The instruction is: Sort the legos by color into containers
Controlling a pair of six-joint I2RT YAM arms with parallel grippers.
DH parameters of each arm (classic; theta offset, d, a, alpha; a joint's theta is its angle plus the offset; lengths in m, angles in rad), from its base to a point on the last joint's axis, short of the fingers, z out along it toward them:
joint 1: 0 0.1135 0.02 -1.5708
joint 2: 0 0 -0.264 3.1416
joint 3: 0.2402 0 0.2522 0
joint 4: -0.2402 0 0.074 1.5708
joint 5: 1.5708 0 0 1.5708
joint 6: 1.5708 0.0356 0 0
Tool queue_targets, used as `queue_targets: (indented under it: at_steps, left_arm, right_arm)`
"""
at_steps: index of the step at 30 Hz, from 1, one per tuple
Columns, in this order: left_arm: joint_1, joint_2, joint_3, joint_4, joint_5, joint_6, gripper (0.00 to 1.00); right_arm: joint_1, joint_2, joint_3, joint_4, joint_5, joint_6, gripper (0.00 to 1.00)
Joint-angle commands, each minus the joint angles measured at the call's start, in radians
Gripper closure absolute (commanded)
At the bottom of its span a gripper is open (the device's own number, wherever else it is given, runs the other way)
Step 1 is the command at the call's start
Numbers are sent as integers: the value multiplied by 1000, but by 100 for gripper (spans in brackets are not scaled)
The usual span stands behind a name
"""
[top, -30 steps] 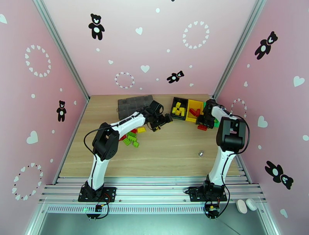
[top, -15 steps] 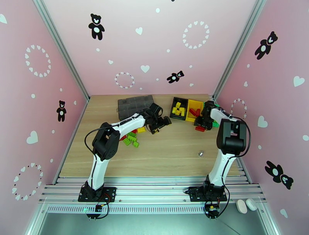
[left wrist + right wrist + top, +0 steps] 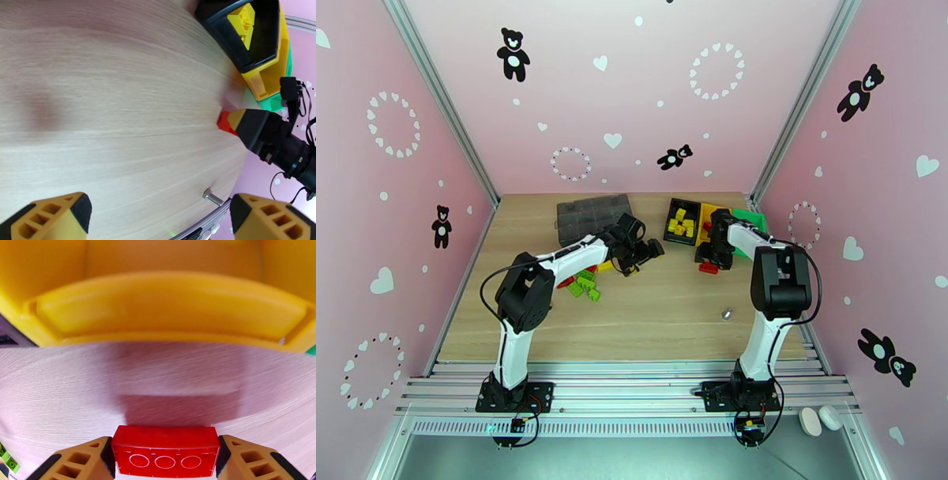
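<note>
The fingers (image 3: 79,461) of the right gripper (image 3: 165,455) are pinched on a red lego (image 3: 166,443), held just before the yellow container (image 3: 170,307). The left gripper (image 3: 158,207) is spread wide beside the loose legos (image 3: 584,284). The pale wooden table (image 3: 663,316) is enclosed by pink walls (image 3: 632,95) printed with bears and hearts.

Three joined containers (image 3: 684,200) stood at one o'clock: one black, one yellow, one green. One grey organizer box (image 3: 588,215) lay at eleven. One red lego (image 3: 166,449) sat apart from the clumped pile (image 3: 584,283). One metal bolt (image 3: 725,314) lay on the tabletop (image 3: 663,308).
</note>
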Motion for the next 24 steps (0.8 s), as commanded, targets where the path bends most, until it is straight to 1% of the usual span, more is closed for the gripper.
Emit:
queue_targets:
  at_steps: [1,16,19,24]
  left_arm:
    - [5,-47,-17,12,-21,1,2]
    - [20,-54,-19,2,-17,10,2]
    - [21,-55,-22,2,-19,9,1]
    - [26,-52,-16,4,-20,8,2]
  right_arm:
    - [3,56,7,-65,5,29,30]
    - [22,118,49,-83,-6,32,29]
    - [22,117,51,-81,-5,32,31]
    - [22,89,63,-90,-6,33,37]
